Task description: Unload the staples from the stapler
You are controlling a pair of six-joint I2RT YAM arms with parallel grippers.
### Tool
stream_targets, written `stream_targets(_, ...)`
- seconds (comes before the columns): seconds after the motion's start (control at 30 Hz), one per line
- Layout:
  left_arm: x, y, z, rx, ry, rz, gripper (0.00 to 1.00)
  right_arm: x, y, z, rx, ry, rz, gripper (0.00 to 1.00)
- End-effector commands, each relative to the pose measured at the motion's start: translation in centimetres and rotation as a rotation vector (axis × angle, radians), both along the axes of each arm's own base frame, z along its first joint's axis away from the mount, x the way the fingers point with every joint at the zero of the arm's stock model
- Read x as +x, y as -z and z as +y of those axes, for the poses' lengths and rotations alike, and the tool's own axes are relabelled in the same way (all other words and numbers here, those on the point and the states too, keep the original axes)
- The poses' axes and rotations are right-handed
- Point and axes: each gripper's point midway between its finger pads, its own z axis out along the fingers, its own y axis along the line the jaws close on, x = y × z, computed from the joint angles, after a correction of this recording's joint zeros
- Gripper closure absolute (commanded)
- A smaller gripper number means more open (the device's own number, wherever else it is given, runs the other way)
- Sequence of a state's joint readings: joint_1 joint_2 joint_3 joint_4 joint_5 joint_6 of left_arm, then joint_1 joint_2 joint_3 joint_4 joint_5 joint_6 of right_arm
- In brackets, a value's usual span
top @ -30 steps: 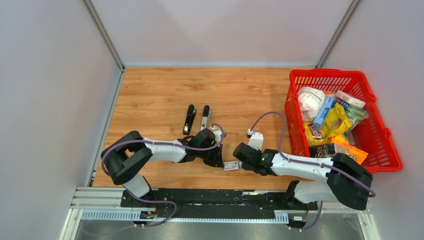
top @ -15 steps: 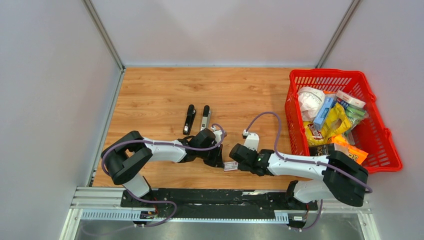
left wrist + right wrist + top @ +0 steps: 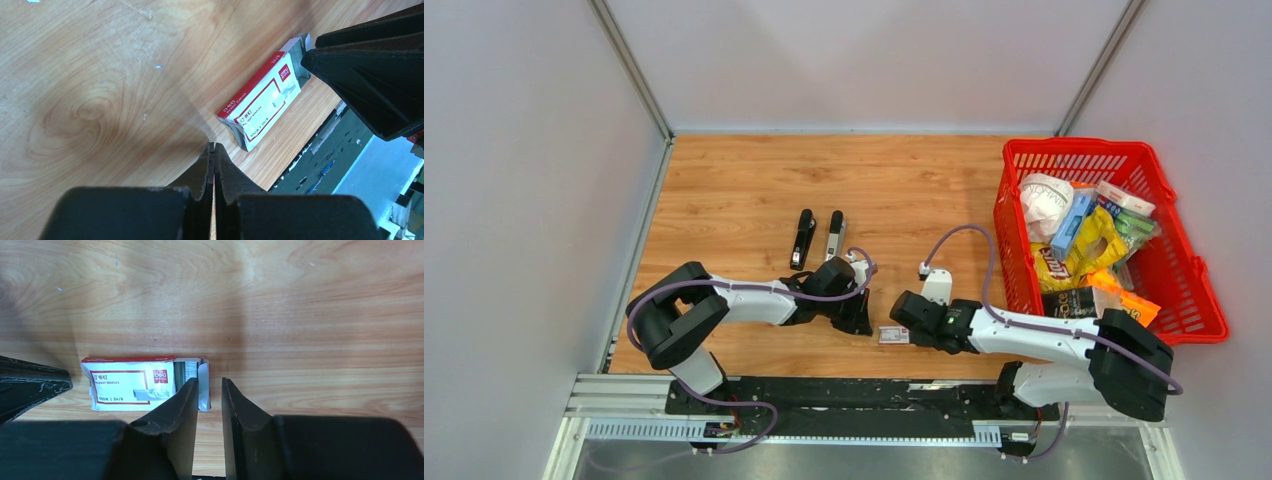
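- My right gripper (image 3: 209, 385), narrowly parted and empty, sits at the box's (image 3: 130, 385) open end, where grey staples (image 3: 186, 371) show.
- The box lies crosswise to it; my left gripper (image 3: 214, 146), pinched closed, is near its other end.

Wooden table (image 3: 744, 180): staplers (image 3: 802, 238), box (image 3: 892, 335), basket (image 3: 1194, 300)

top: high, looking down on whole table (image 3: 744, 170); wrists: low, close — facing each other over one cardboard box (image 3: 262, 99)
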State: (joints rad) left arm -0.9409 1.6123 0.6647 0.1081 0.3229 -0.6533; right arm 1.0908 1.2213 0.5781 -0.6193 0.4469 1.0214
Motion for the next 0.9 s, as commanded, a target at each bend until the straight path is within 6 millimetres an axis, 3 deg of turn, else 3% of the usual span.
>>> stream_targets(0.0, 0.0, 0.1, 0.0, 0.015, -0.001, -0.007, 1.00, 0.7, -1.1, 0.2, 0.013, 0.033, -0.038, 0.73)
stream_targets(0.5, -0.1, 0.2, -0.1, 0.015, 0.003, -0.005, 1.00, 0.8, -2.4, -1.5, 0.030, 0.086, -0.089, 0.72)
stream_targets(0.87, 0.0, 0.1, 0.0, 0.017, -0.001, -0.008, 1.00, 1.0, -1.9, -1.3, 0.015, 0.087, -0.089, 0.84)
